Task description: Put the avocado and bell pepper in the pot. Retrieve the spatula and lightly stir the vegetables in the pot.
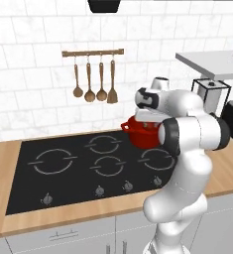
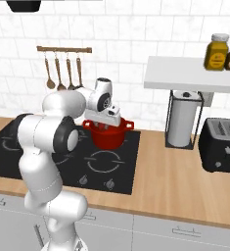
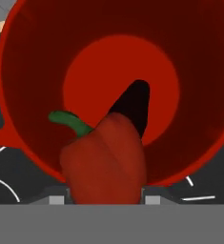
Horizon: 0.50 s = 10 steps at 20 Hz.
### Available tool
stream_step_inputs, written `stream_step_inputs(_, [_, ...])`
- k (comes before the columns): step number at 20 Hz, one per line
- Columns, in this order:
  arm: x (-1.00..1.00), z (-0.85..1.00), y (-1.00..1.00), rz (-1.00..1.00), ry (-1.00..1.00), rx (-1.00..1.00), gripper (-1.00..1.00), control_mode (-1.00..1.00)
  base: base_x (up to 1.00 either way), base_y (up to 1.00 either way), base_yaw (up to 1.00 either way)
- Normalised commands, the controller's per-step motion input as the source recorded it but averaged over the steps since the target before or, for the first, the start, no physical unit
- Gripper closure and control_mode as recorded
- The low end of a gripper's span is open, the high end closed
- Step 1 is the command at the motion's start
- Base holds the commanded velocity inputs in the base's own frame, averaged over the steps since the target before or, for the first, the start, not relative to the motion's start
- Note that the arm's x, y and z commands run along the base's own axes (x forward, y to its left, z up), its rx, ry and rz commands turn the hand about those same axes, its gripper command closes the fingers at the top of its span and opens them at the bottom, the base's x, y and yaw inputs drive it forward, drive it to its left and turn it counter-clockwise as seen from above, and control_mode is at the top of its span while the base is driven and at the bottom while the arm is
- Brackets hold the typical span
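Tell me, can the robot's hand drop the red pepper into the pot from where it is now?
Probably yes. The gripper holds the bell pepper right above the open pot, whose bare floor shows below with no lid and nothing in between. In the right base view the hand hangs directly over the pot's rim.

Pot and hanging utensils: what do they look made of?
The pot: probably enamelled metal, going by its even bright-red coat inside and out; the render leaves this open. The hanging utensils: likely wood, uniformly matte brown like their rail.
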Motion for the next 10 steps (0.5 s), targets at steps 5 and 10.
stream_step_inputs(5, [0.45,-0.15,0.0,0.0,0.0,0.0,1.0,-1.0,0.0,0.0,0.0])
stream_step_inputs(10, [0.34,-0.17,0.0,0.0,0.0,0.0,1.0,-1.0,0.0,0.0,0.0])
